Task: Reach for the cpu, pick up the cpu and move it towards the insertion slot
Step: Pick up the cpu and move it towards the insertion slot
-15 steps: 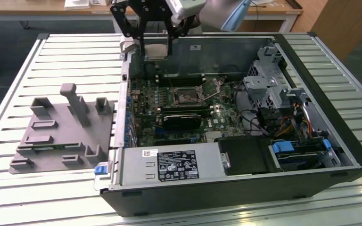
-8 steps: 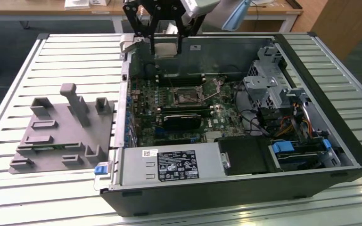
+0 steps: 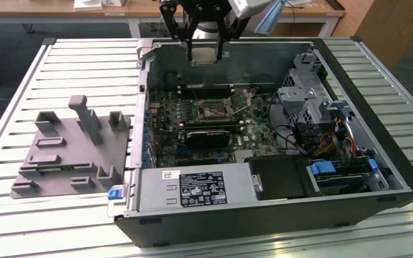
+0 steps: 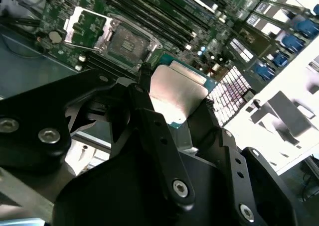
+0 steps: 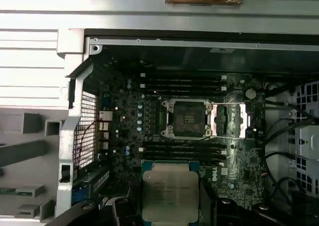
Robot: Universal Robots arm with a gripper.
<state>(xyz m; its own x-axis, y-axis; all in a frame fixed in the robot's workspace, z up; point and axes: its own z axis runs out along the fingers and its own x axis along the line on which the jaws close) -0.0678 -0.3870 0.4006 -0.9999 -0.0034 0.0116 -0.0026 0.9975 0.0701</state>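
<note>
The cpu (image 3: 205, 55) is a flat square chip with a silver-grey metal top (image 5: 168, 193), and my gripper (image 3: 205, 55) is shut on it. It hangs in the air in front of the far wall of the open computer case (image 3: 378, 177). In the second wrist view the cpu (image 4: 177, 94) sits between the two black fingers (image 4: 149, 119). The insertion slot (image 3: 212, 111) is a small dark square socket with a silver frame on the green board, lower and nearer than the cpu in the exterior view. Both wrist views show the insertion slot (image 5: 187, 119) (image 4: 124, 44) open, its metal lid folded aside.
A grey fixture plate (image 3: 66, 153) with upright blocks lies at the exterior view's left of the case. Inside the case are long black memory slots (image 5: 182, 79), a black card (image 3: 205, 138), a drive cage with cables (image 3: 314, 102) and a power supply (image 3: 196, 188).
</note>
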